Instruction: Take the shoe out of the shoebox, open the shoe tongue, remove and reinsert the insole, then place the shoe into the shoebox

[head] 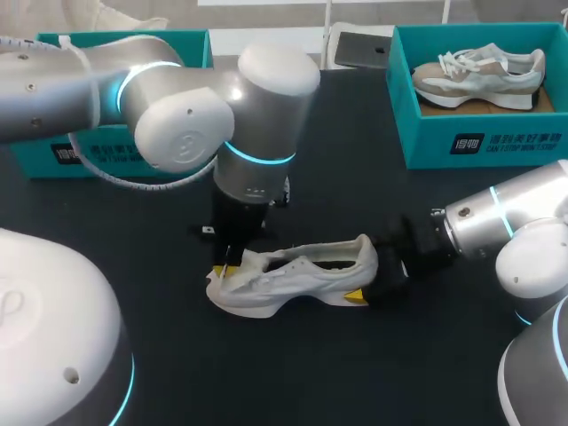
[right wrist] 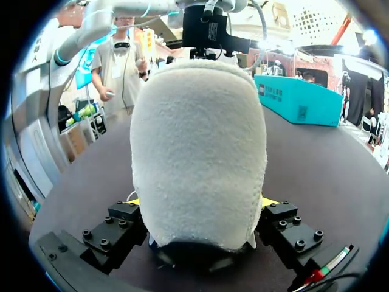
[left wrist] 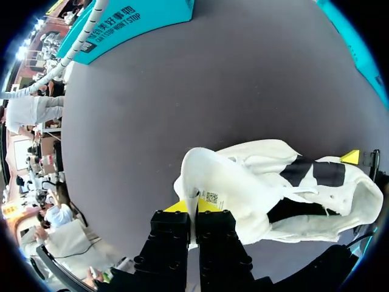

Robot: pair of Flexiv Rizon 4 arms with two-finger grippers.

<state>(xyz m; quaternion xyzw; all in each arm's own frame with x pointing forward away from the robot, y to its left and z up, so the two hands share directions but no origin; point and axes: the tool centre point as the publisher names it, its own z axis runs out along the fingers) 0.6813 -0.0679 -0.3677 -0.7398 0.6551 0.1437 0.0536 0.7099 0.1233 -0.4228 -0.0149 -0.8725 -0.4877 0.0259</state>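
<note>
**Opening the tongue: shoe out, insole work ahead of us**

Judging by where things lie, we are at the second step. The white shoe [head: 297, 275] is out of its box and rests on its sole near the middle of the dark bench [head: 373, 373].

Our left pincer [left wrist: 196, 207] comes down over the front of the shoe. Its fingers are pressed together on the free end of the tongue [left wrist: 209, 176], which stands lifted clear of the opening. Our right pincer [right wrist: 200, 204] comes in low from the right and pinches the heel from both sides, steadying the shoe.

Through the left wrist view we see into the opening, where a dark surface shows. We cannot tell whether that is the insole in place or the bare inside of the shoe.

We reckon the rest is left to do: drawing the insole out, seating it again, and boxing the shoe. A left shoebox [head: 53, 151] and a right shoebox [head: 479, 142] stand well apart from the shoe at the far side of the bench. The right one holds a tan sneaker [head: 479, 75]. We cannot say which box takes our shoe.
</note>
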